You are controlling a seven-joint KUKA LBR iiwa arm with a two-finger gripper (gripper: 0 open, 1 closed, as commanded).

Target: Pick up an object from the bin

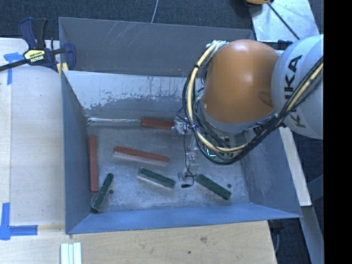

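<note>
On the bin (74,164) floor lie a red bar (141,155) and the left green bar (155,179); next the end effector (188,179) stands low, near the right green bar (213,186), and I cannot tell if it is open or closed. To grasp well, it should probably centre over one green bar, across its narrow side. The arm (242,87) reaches steeply down from the right.

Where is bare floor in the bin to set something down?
Front of the bin floor, between left green stick and middle green stick. Back left, bordered by left red stick and back red stick. Crowded at the gripper: middle green stick and right green stick flank it.
</note>
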